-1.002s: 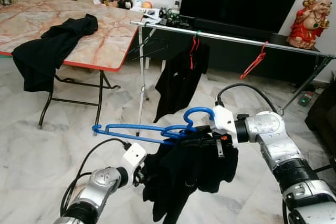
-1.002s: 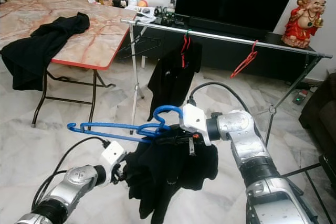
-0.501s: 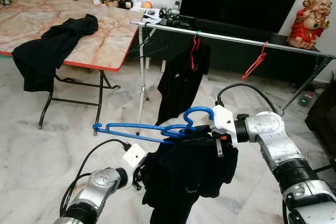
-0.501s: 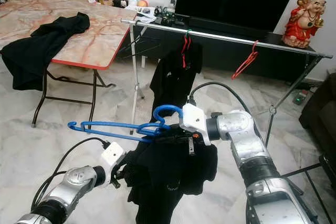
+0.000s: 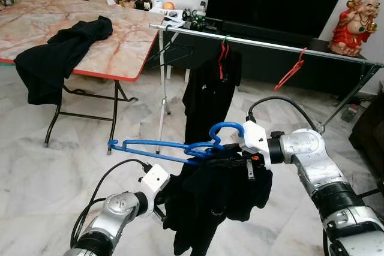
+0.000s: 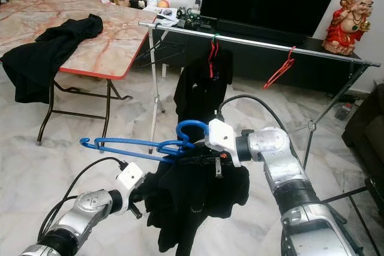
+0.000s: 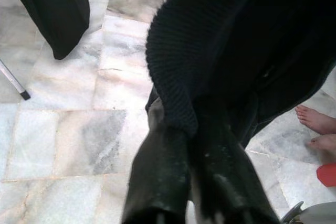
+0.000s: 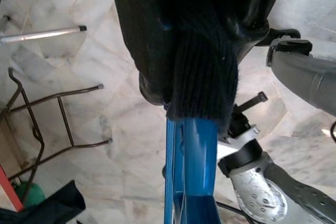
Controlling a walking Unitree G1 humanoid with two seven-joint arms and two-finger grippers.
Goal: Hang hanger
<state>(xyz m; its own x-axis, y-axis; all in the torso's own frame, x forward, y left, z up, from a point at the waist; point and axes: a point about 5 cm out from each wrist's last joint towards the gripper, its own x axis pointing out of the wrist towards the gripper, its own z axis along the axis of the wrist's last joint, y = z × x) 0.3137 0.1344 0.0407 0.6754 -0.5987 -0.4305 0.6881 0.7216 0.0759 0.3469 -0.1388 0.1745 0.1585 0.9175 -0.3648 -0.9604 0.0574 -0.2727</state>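
— Where is the hanger (image 5: 174,146)?
— Well short of the rail (image 5: 270,45), level in the air, with a black garment (image 5: 216,196) draped on it. The right gripper (image 5: 237,159) clenches both.
— The left gripper (image 7: 194,145)?
— Pinched on the garment's knit edge, below the hanger.

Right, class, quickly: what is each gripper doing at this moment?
Left gripper: shut on the black garment.
Right gripper: shut on the blue hanger and the garment's knit edge.
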